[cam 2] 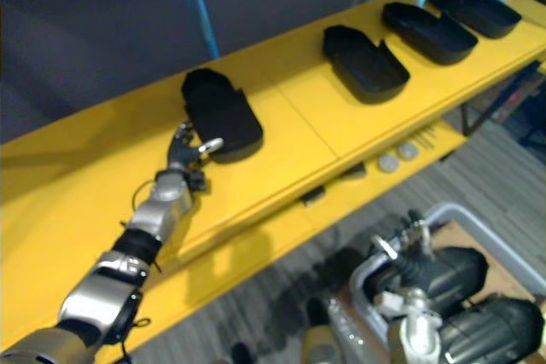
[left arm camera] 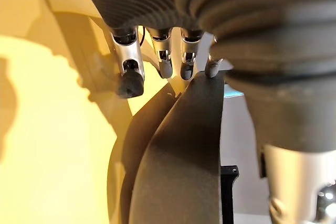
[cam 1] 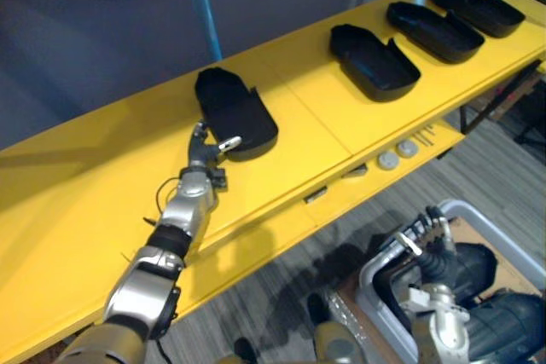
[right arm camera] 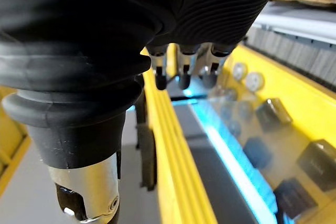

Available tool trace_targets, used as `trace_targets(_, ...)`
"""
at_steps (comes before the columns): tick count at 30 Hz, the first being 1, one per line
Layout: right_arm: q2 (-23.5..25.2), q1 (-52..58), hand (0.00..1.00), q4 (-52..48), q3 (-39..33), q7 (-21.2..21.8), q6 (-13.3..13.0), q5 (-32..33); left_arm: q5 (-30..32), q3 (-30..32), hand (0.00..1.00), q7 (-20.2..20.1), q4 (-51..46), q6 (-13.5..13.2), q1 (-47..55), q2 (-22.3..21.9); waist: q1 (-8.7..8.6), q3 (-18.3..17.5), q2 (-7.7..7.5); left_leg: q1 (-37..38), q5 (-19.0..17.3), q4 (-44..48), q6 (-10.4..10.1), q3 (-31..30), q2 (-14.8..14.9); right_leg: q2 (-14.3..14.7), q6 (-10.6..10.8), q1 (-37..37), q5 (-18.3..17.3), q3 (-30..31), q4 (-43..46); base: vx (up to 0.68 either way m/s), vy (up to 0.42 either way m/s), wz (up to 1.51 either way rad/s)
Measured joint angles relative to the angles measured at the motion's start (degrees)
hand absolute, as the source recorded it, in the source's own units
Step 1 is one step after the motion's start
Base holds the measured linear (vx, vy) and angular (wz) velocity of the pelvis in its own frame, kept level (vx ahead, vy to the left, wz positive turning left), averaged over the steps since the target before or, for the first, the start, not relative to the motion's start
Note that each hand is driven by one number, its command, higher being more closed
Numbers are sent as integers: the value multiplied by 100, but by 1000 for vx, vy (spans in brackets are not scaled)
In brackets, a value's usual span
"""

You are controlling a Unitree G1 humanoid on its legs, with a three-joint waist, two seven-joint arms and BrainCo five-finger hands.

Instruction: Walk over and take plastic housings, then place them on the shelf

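A black plastic housing [cam 1: 235, 112] lies open side up on the yellow shelf [cam 1: 77, 210]. My left hand [cam 1: 207, 153] is stretched out to its near end. The thumb rests over the rim and the fingers [left arm camera: 128, 74] sit along the outer wall, not gripping that edge [left arm camera: 184, 145]. Three more black housings [cam 1: 374, 61] [cam 1: 433, 31] [cam 1: 476, 8] lie in a row further right on the shelf. My right hand [cam 1: 424, 243] hangs low at the right, relaxed and holding nothing, above a grey bin [cam 1: 467, 210] with more black housings [cam 1: 503, 317] in it.
A lower yellow ledge [cam 1: 341, 189] runs along the shelf's front with two round discs [cam 1: 397, 154] and small parts on it. A blue post [cam 1: 205, 6] stands behind the shelf. Grey carpet [cam 1: 281, 296] lies between the shelf and the bin.
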Motion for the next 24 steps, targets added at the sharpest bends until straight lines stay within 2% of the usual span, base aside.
trace_targets(7, 20, 39, 0, -7, 0, 0, -11, 0, -4, -9, 0, -13, -38, -9, 31, 0, 1, 3, -3, 5, -1, 3, -1, -2, -1, 1, 6, -71, -93, 0, 159, 0, 0, 0)
trace_targets(12, 20, 94, 0, -21, 1, -5, -12, 0, -65, -25, 0, -195, -116, -50, 88, 0, 39, 10, 2, 5, -1, 2, -1, -8, -2, -1, 6, -71, -99, -5, 167, 0, 0, 0)
trace_targets(24, 20, 221, 0, -32, 13, -126, -58, 0, -225, -105, 0, -347, -247, -126, 187, -2, 84, 12, 4, 8, -2, 0, -1, -20, -5, -5, 6, -68, -110, -17, 182, 0, 0, 0)
